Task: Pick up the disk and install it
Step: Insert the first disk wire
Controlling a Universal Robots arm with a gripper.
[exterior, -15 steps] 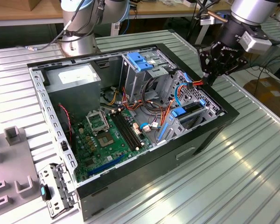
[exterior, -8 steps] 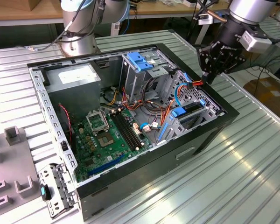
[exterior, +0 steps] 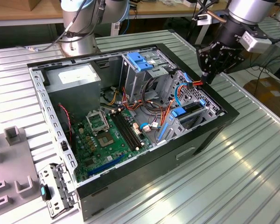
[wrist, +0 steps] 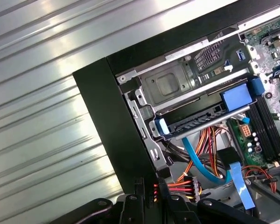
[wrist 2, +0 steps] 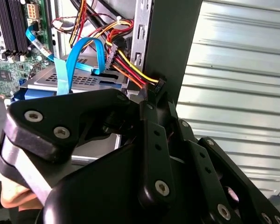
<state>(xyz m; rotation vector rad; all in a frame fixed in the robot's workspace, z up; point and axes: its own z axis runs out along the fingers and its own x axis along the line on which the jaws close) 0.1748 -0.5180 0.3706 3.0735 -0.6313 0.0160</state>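
While the disk sits slotted in its bay at the case's front corner, the gripper hangs over that edge. It looks pinched on the power plug, presumably to wire the disk.

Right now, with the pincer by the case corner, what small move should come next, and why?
Probably ease the pincer a little toward the disk. The disk lies in its bay, while the red-and-yellow-wired plug at the pincer's tip sits apart from it.
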